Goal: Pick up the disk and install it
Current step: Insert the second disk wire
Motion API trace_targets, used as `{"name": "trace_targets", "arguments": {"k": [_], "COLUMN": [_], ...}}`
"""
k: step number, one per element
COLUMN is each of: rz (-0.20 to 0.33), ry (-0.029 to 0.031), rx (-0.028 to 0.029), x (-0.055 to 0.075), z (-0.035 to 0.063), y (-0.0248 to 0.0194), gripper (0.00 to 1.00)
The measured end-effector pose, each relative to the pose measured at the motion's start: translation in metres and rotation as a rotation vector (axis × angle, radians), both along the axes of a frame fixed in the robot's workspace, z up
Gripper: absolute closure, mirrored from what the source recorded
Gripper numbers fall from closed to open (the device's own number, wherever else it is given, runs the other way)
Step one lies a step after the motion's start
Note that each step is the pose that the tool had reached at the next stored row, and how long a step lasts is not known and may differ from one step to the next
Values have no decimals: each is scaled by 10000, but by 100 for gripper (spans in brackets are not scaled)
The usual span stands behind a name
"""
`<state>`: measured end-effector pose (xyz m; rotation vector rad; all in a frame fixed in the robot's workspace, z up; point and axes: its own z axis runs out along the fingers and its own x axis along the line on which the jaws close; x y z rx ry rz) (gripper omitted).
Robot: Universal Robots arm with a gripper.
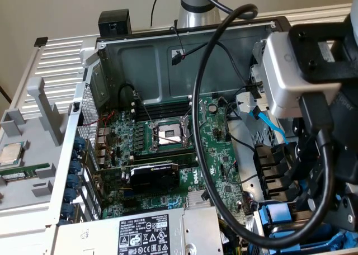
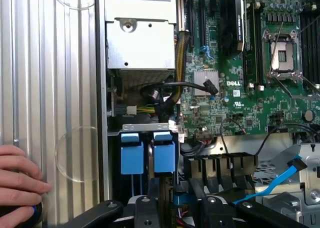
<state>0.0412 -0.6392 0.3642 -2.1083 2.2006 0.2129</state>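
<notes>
Tool [image 2: 172,210] hangs nose-down over the drive-bay corner of the open computer case [image 1: 140,53], its fingers drawn narrow on the disk [image 2: 165,195], which is held edge-on with a bit of blue frame showing. Just beyond, two blue-tabbed carriers [image 2: 133,155] sit side by side in the bay. A person's hand [image 2: 17,185] rests on the ribbed worktop [image 2: 50,88].

Black cable [image 1: 204,154] looping over open motherboard [image 1: 168,154], hand [image 2: 20,180] beside case
</notes>
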Motion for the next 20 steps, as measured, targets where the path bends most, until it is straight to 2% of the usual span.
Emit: {"name": "trace_targets", "arguments": {"k": [15,20], "rz": [-89,-114], "ry": [32,77], "rx": [32,32], "x": [0,0], "z": [-42,-48], "y": [-5,-5], "gripper": [63,63]}}
